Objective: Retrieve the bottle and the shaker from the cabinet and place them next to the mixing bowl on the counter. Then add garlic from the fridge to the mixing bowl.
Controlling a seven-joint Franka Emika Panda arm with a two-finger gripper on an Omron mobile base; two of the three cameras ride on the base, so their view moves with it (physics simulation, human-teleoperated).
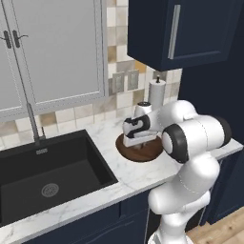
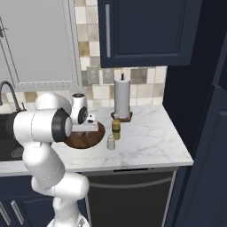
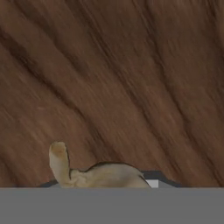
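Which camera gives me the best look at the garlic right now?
The hand view: the garlic sits close up against the mixing bowl wood. Both base views show the bowl, but the arm hides the bulb there.

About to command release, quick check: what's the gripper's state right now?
Gripper: shut on the garlic, low over the mixing bowl.
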